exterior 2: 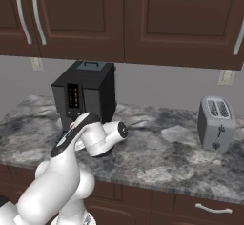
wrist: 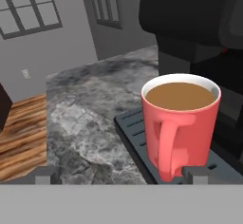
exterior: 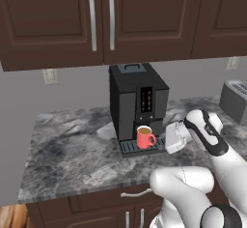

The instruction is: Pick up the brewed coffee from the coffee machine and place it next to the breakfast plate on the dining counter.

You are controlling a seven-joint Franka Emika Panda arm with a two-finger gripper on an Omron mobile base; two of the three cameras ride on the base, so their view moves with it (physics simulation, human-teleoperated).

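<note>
A grey-and-white marbled bench (exterior: pixel 72 149) runs along a grey wall (exterior: pixel 72 89), over dark brown base cabinets whose drawer (exterior 2: pixel 200 209) carries a curved silver handle (exterior 2: pixel 208 209). Above hang dark brown wall cabinets (exterior: pixel 58 19) with 2 long vertical silver handles (exterior: pixel 92 19) side by side. A silver toaster (exterior 2: pixel 216 123) with 2 top slots stands on the bench well to the right. A pale outlet plate (exterior: pixel 49 76) sits on the wall under the cabinets at left, another (exterior 2: pixel 224 77) above the toaster. In the hand view, 2 paned windows (wrist: pixel 29 8) show on a far grey wall, with wooden floor (wrist: pixel 21 133) beyond the bench edge.
</note>
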